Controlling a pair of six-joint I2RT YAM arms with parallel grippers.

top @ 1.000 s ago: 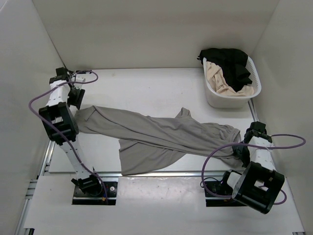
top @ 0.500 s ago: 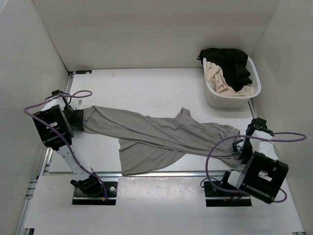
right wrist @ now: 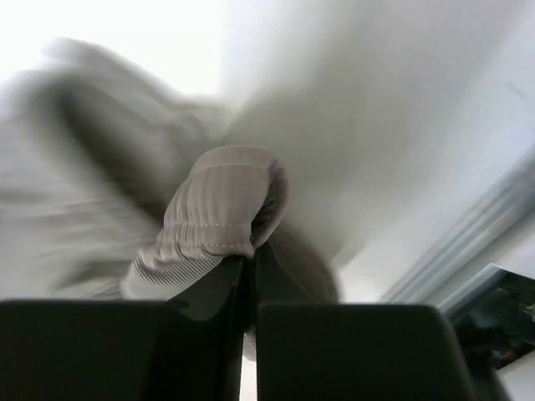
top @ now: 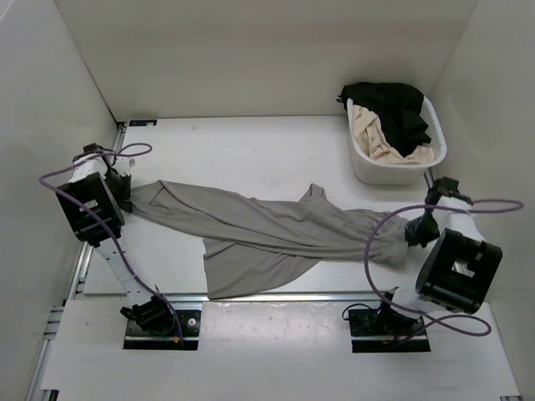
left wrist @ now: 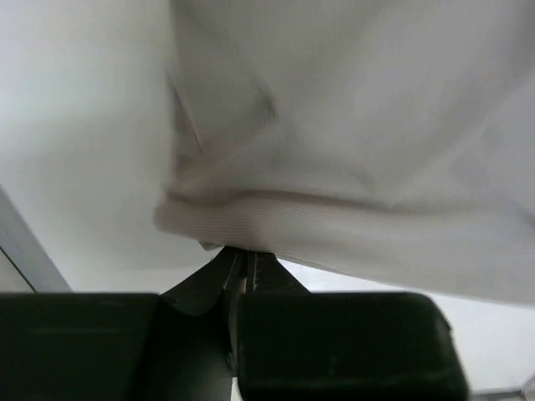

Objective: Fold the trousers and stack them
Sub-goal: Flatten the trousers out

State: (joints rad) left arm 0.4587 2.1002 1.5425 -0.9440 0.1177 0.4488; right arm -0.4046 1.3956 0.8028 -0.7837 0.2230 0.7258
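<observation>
Grey trousers (top: 276,230) lie stretched across the table from left to right, one leg folded toward the front. My left gripper (top: 125,194) is shut on their left end; in the left wrist view the jaws (left wrist: 247,255) pinch a ribbed edge of the cloth (left wrist: 351,125). At the right end my right gripper (top: 415,231) is shut on the cloth too. In the right wrist view its jaws (right wrist: 251,249) clamp a gathered elastic band of the trousers (right wrist: 226,200).
A white laundry basket (top: 368,171) stands at the back right, holding black and beige clothes (top: 393,117). White walls close in the table on the left, back and right. A metal rail (top: 276,294) runs along the front edge.
Both grippers have closed on the ends of the trousers. The right gripper has moved back, and the left one slightly back, drawing the cloth tighter.
</observation>
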